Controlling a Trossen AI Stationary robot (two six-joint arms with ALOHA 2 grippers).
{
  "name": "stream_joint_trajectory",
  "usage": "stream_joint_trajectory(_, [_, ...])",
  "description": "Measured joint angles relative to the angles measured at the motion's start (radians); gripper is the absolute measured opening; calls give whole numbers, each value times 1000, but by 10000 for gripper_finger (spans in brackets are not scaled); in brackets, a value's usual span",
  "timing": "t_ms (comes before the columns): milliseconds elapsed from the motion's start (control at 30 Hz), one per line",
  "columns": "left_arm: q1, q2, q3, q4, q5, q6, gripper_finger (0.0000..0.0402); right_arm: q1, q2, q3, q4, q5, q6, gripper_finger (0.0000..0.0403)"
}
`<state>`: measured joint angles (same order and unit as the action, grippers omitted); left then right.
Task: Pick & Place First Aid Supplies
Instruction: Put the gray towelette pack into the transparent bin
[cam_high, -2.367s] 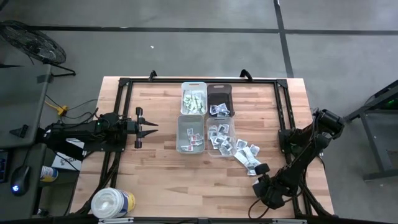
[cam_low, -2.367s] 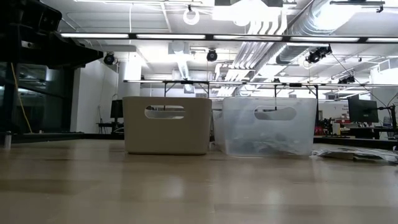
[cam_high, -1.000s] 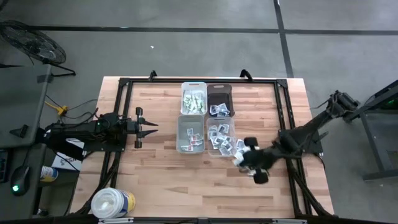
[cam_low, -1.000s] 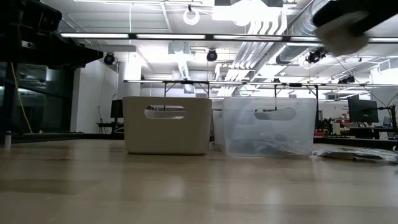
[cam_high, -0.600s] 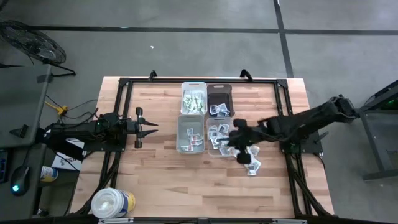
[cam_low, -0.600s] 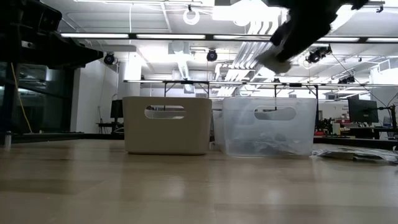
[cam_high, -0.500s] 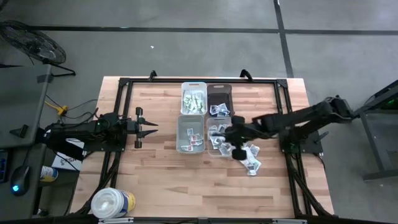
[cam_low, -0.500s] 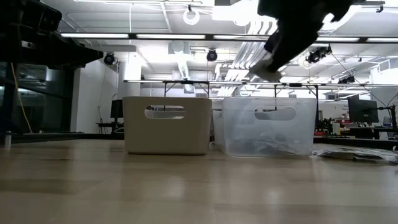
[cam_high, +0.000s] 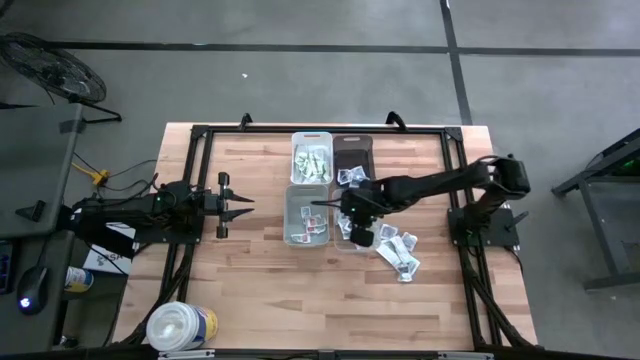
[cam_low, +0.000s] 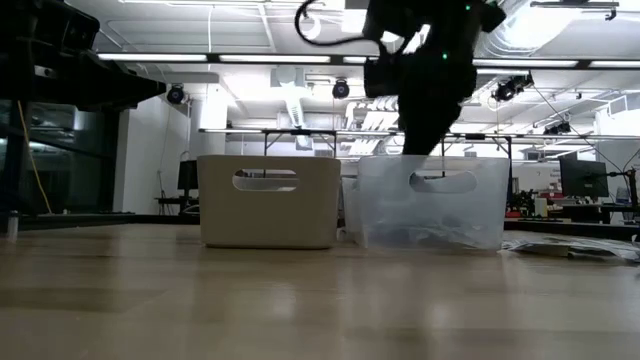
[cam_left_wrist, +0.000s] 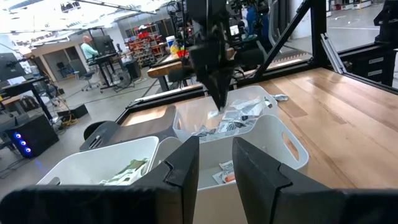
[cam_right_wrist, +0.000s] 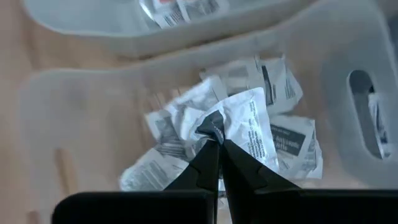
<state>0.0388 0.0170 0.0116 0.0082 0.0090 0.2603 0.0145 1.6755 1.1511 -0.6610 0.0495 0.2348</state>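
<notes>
So your right tool has swung in from the table's near right corner and now hangs over the clear bin, pinched shut on a paper packet. Left tool hasn't budged, half open, empty; bare wood around it.

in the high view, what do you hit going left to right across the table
big white round tub → left end effector → white bin with green packets → right end effector, over the clear bin → loose packets on the wood
</notes>
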Motion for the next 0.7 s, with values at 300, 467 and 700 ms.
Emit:
stream_joint_trajectory(300, [0,0,0,0,0,0,96,-23,46,-1,-10,51,29,27])
stream_joint_trajectory(467, [0,0,0,0,0,0,96,-49,47,-2,-10,56,56,55])
stream_joint_trajectory(700, [0,0,0,0,0,0,96,-68,43,-2,-12,49,177,107])
